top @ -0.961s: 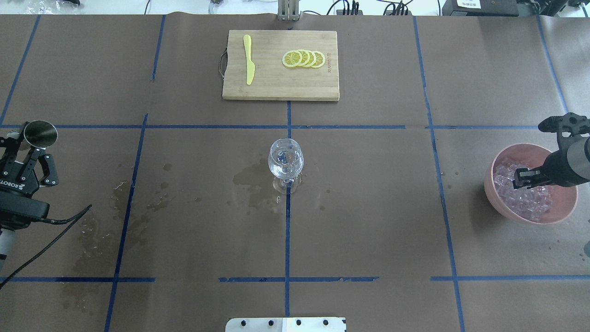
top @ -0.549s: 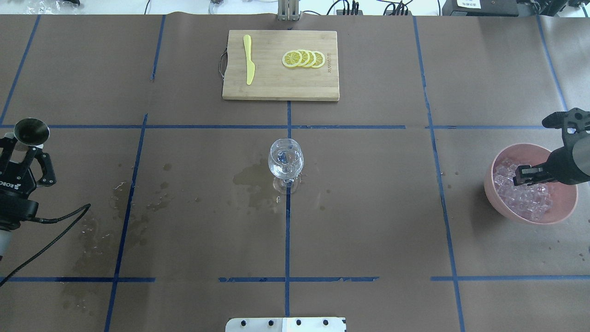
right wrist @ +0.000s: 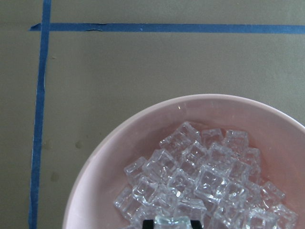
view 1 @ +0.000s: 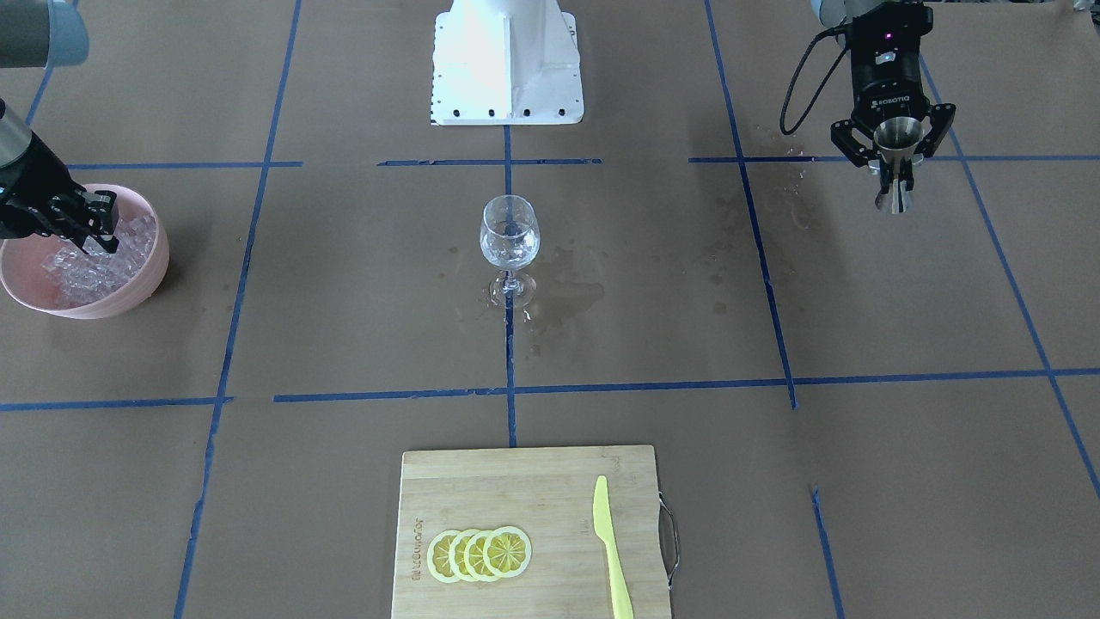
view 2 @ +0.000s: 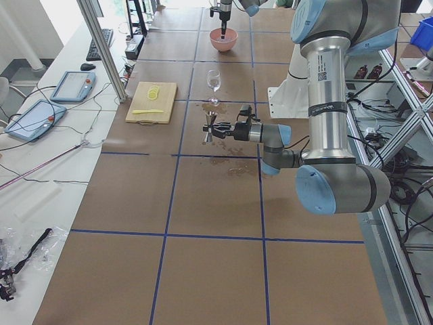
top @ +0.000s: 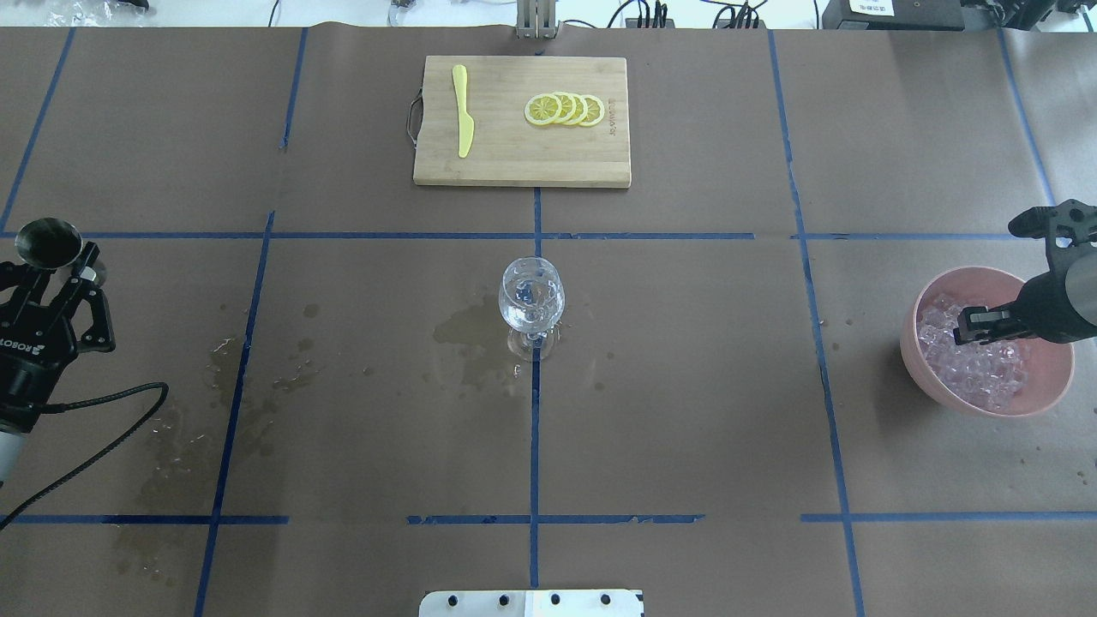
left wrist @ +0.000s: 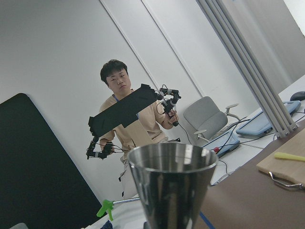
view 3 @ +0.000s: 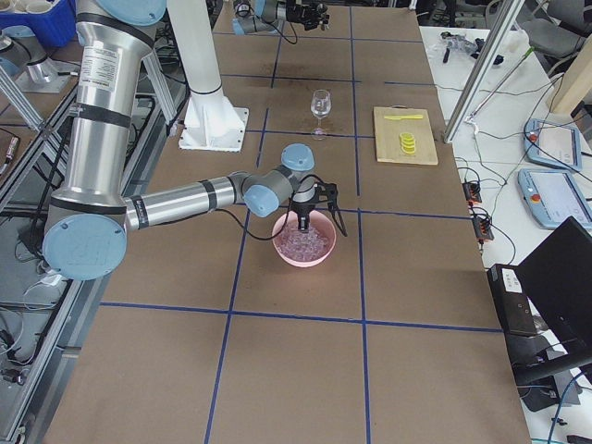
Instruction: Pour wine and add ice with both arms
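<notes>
A wine glass (top: 531,300) stands at the table's centre with a little clear wine (view 1: 509,249) in it. At the far left my left gripper (top: 50,267) is shut on a steel jigger (top: 47,242), held upright above the table (view 1: 894,137). On the right, a pink bowl (top: 910,343) holds many cubes of ice (right wrist: 200,176). My right gripper (top: 968,326) reaches down into the bowl. In the right wrist view its fingertips (right wrist: 150,223) sit at the bottom edge, shut on one ice cube (right wrist: 171,220).
A bamboo cutting board (top: 514,163) at the far middle carries a yellow knife (top: 463,111) and lemon slices (top: 566,109). Wet stains (top: 463,330) mark the brown paper beside the glass and at the left (top: 248,377). A person (left wrist: 119,83) shows in the left wrist view.
My left gripper has turned a little with the jigger, staying almost in place. The right gripper shifted slightly inside the bowl a second ago and has stayed still since.
</notes>
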{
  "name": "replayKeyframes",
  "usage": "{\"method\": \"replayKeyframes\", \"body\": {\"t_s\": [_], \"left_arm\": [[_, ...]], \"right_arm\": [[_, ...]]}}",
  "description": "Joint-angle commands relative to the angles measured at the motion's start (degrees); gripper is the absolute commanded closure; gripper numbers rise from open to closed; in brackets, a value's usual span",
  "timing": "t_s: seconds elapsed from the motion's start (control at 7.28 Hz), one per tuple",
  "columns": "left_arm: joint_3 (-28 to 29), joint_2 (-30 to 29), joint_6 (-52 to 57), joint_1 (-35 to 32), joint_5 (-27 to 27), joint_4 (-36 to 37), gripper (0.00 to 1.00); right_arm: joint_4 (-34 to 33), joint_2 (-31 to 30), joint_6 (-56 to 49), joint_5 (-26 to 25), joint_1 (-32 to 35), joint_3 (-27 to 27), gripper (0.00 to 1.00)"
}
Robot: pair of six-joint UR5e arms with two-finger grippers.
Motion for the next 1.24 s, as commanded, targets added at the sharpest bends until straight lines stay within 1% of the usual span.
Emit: {"method": "replayKeyframes", "body": {"t_s": [0.0,0.14,0.27,0.41,0.69,0.82,0.96,1.1], "left_arm": [[0.1,0.0,-8.3,0.0,-1.2,0.0,1.0],[0.2,-0.1,-14.6,0.1,-2.4,0.1,1.0],[0.3,-0.2,-23.2,0.4,-5.4,0.1,1.0],[0.2,-0.3,-29.8,0.4,-9.8,0.2,1.0],[0.5,-0.2,-31.4,0.4,-10.6,1.6,1.0],[0.6,0.0,-33.5,0.4,-11.2,3.4,1.0],[0.9,0.1,-38.2,0.4,-11.3,5.5,1.0],[2.2,0.0,-50.8,0.4,-11.1,7.3,1.0]], "right_arm": [[0.1,0.0,0.0,0.0,-0.1,0.0,1.0],[0.1,0.0,0.4,0.0,0.0,0.8,1.0],[-0.3,0.1,0.4,0.2,0.4,3.0,1.0],[-0.3,0.1,0.4,0.6,1.9,4.0,1.0],[-0.3,0.0,0.4,0.7,4.2,6.0,1.0],[-0.3,-0.5,0.5,0.7,4.5,7.4,1.0],[-0.3,-1.1,0.6,0.8,4.7,8.4,1.0],[-0.3,-1.1,0.6,2.1,5.1,8.7,1.0]]}}
